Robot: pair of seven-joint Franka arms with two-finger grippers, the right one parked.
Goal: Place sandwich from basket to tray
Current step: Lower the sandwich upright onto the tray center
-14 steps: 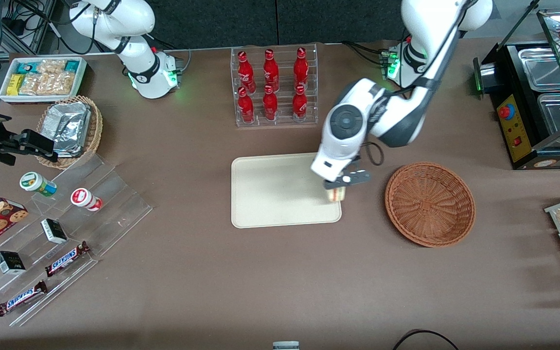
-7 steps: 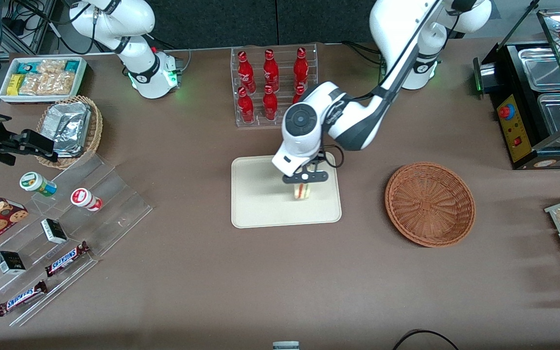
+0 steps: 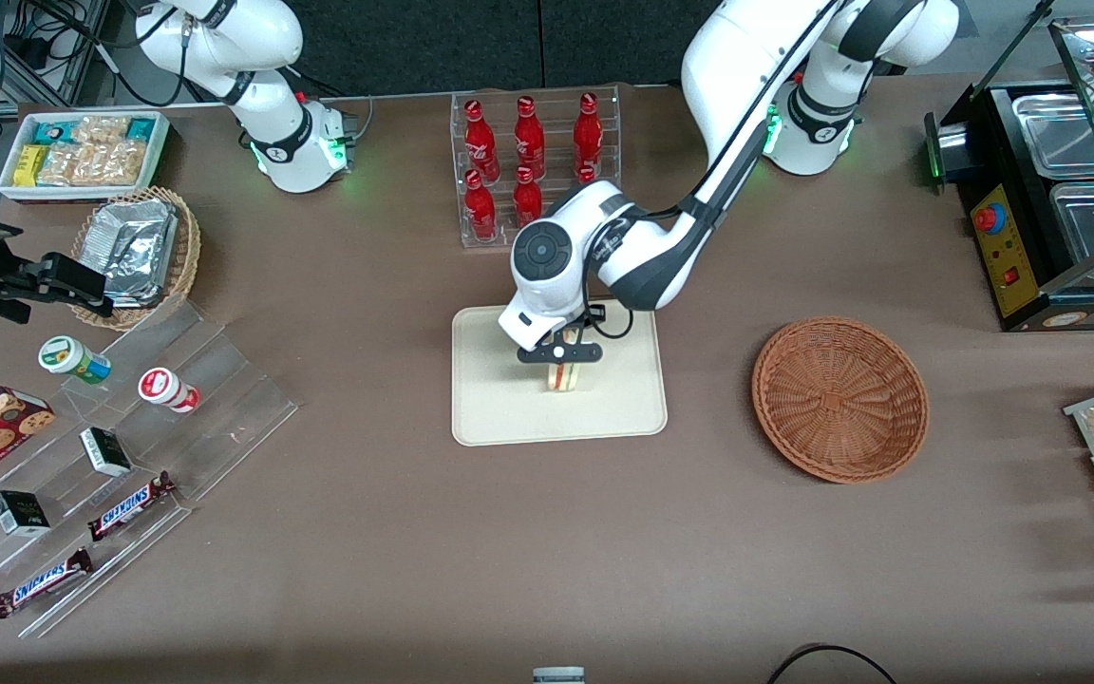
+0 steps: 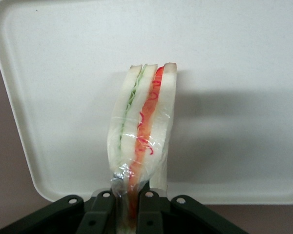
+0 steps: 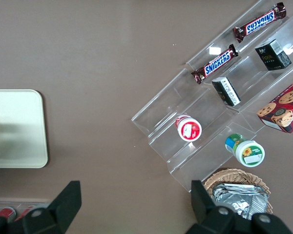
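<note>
gripper (image 4: pixel 126 207) pinching sandwich (image 4: pixel 141 126) (wrapped), over tray (image 3: pixel 490 418)

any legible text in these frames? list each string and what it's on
"SNICKERS": on both chocolate bars lying on the clear acrylic steps.
Too small to read: the red bottles, cookie box, dark small boxes and round lidded cups.
No text: the sandwich held by the gripper above the tray.
</note>
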